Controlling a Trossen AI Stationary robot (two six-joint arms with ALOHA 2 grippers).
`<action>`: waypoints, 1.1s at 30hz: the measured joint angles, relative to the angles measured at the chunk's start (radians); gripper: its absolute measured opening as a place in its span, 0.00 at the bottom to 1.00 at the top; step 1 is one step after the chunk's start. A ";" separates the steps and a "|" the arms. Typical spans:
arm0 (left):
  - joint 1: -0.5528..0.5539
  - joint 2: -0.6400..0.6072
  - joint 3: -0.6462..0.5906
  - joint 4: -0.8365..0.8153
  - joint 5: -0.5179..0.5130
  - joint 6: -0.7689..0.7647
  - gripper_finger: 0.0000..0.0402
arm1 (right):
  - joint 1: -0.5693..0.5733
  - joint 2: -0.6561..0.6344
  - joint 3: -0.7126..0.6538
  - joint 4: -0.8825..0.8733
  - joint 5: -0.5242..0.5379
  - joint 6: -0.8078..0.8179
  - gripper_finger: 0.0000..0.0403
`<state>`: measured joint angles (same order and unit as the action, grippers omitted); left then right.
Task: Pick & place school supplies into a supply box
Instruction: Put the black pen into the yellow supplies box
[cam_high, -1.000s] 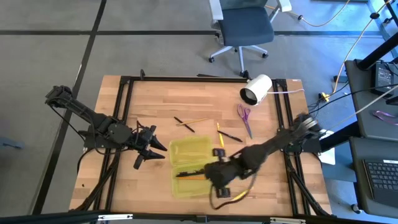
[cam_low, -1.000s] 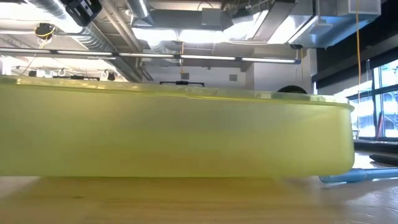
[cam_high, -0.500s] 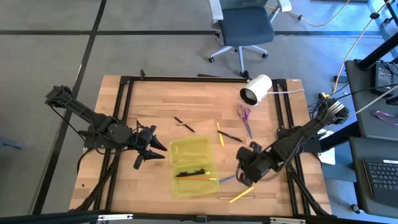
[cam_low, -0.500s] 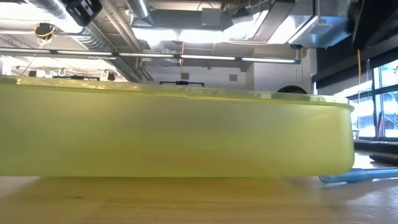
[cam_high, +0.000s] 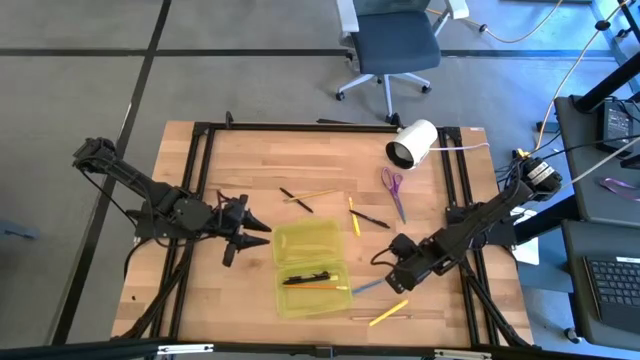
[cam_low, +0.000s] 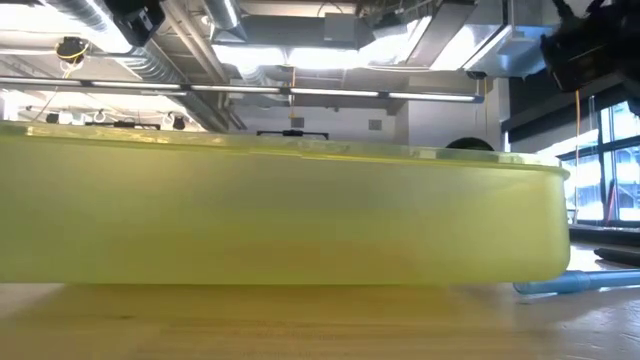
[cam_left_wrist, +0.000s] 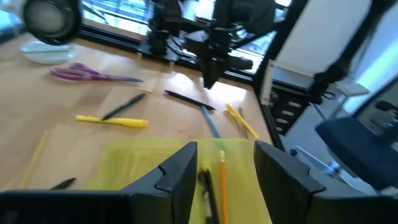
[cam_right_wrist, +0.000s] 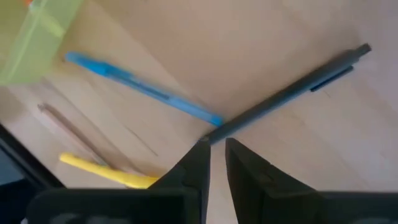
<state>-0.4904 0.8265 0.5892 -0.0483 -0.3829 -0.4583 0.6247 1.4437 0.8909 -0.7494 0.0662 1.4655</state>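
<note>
1. Wooden worktop (cam_high: 250, 160) in a black frame, on a grey floor with an office chair (cam_high: 392, 45) beyond its far edge.
2. Left end effector (cam_high: 250, 232): at the left of the worktop, just beside the supply box, fingers spread, nothing between them; the left wrist view shows its two dark fingers (cam_left_wrist: 171, 177) apart, facing the box.
3. Supply box (cam_high: 312, 268): translucent yellow-green, lid open, lying near the middle toward the front edge. Inside lie a black pen (cam_high: 305, 277) and an orange pencil (cam_high: 318, 287). In the low view its wall (cam_low: 280, 215) fills nearly the whole width.
4. Loose supplies behind the box: a black pen (cam_high: 296, 199) crossed near a yellow pencil (cam_high: 312, 195), a yellow pen (cam_high: 353, 216), another black pen (cam_high: 372, 219).
5. Purple-handled scissors (cam_high: 393, 189): flat on the worktop, near the white cylinder (cam_high: 412, 144) at the far right.
6. Blue pen (cam_high: 366, 287): just beside the box's right front corner; a yellow pen (cam_high: 388, 312) lies in front of it.
7. Right end effector (cam_high: 392, 252): right of the box, fingers slightly apart, holding nothing; in the right wrist view its fingertips (cam_right_wrist: 198, 163) hang over the meeting of the blue pen (cam_right_wrist: 140, 89) and a grey-black pen (cam_right_wrist: 289, 93).
</note>
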 joint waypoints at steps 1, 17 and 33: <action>0.000 0.000 0.000 0.000 -0.015 0.000 0.38 | -0.003 0.000 0.000 -0.001 0.001 0.015 0.14; 0.000 0.000 0.000 0.000 -0.035 -0.002 0.38 | -0.067 0.000 0.000 -0.200 0.081 0.153 0.49; 0.000 0.000 0.000 0.000 -0.035 -0.002 0.38 | -0.068 0.063 0.000 -0.137 0.150 0.291 0.54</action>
<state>-0.4904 0.8268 0.5892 -0.0486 -0.4183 -0.4602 0.5564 1.5067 0.8909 -0.8864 0.2166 1.7565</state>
